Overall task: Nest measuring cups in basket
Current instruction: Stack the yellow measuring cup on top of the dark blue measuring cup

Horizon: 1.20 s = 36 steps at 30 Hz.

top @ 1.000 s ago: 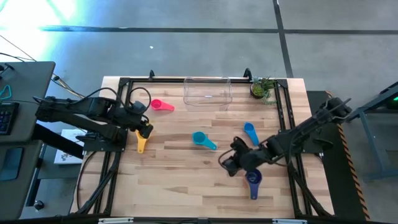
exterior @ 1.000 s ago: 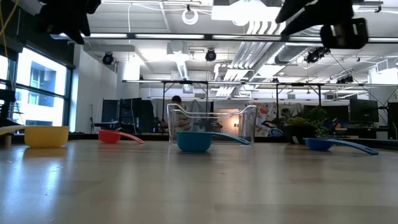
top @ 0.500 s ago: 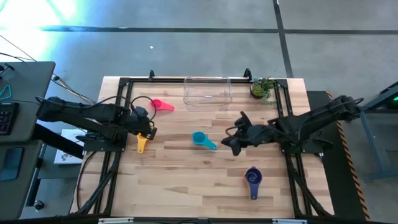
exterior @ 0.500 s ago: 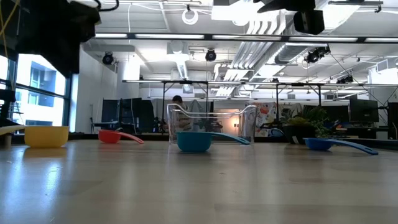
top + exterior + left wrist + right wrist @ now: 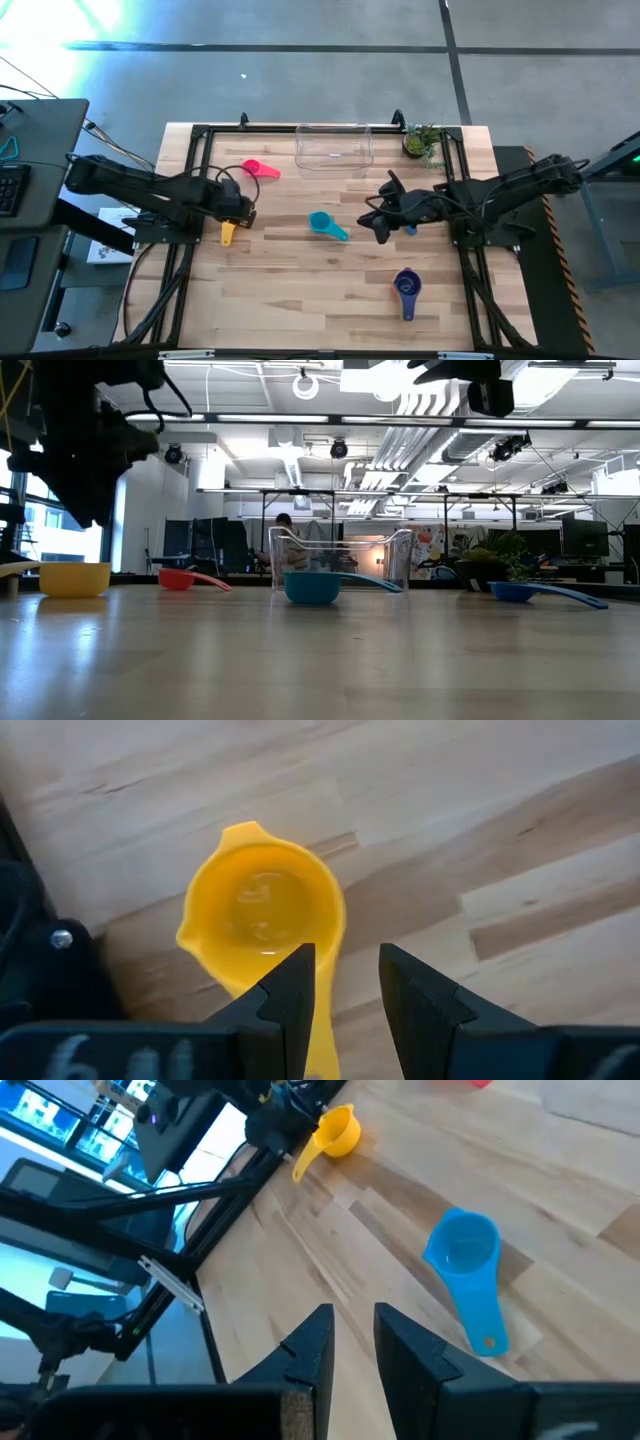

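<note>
Left claw (image 5: 345, 995) spread above yellow cup's (image 5: 265, 920) handle, not yet pinching; right claw (image 5: 352, 1342) parted, empty, high beside teal cup (image 5: 327, 225); basket (image 5: 334, 148) empty; pink (image 5: 261, 170), purple (image 5: 406, 289) cups loose on worktop (image 5: 300, 300); nesting unstarted.

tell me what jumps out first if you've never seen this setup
Bright measuring cups lie scattered on the wooden table: pink cup near the clear basket at the far edge, teal cup mid-table, purple cup nearer the front. The left gripper hangs open right above the yellow cup; the right gripper hovers beyond the teal cup.
</note>
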Available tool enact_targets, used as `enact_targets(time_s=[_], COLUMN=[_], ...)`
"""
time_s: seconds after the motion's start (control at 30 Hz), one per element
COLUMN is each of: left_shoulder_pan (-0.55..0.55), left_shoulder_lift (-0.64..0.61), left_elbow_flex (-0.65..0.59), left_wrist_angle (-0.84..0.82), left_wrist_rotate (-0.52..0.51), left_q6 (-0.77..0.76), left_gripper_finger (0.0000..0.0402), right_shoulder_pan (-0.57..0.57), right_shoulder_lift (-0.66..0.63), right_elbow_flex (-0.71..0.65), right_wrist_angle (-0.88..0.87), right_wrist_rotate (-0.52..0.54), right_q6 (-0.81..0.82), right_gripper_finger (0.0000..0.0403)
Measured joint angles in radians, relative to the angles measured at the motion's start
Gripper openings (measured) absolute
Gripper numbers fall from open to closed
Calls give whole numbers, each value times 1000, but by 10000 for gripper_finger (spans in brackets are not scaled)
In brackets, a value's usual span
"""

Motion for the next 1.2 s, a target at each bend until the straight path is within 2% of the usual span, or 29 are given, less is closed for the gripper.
enact_targets(time_s=[0.23,0.77,0.9,1.13,1.2], left_shoulder_pan=[0,40,39,37,35], left_shoulder_lift=[80,243,267,291,288], left_elbow_flex=[-49,-50,-50,-50,-50], left_wrist_angle=[126,158,157,166,178], left_wrist_rotate=[14,33,34,36,47], left_q6=[-3,39,78,168,200], left_gripper_finger=[104,101,77,11,7], right_shoulder_pan=[0,0,0,0,0], right_shoulder_lift=[0,0,0,0,0], right_elbow_flex=[0,0,0,0,0], right_wrist_angle=[-16,-22,-25,-26,-26], right_wrist_rotate=[0,-32,-33,-33,-33], right_q6=[-8,-22,-22,-22,-19], right_gripper_finger=[67,67,67,67,67])
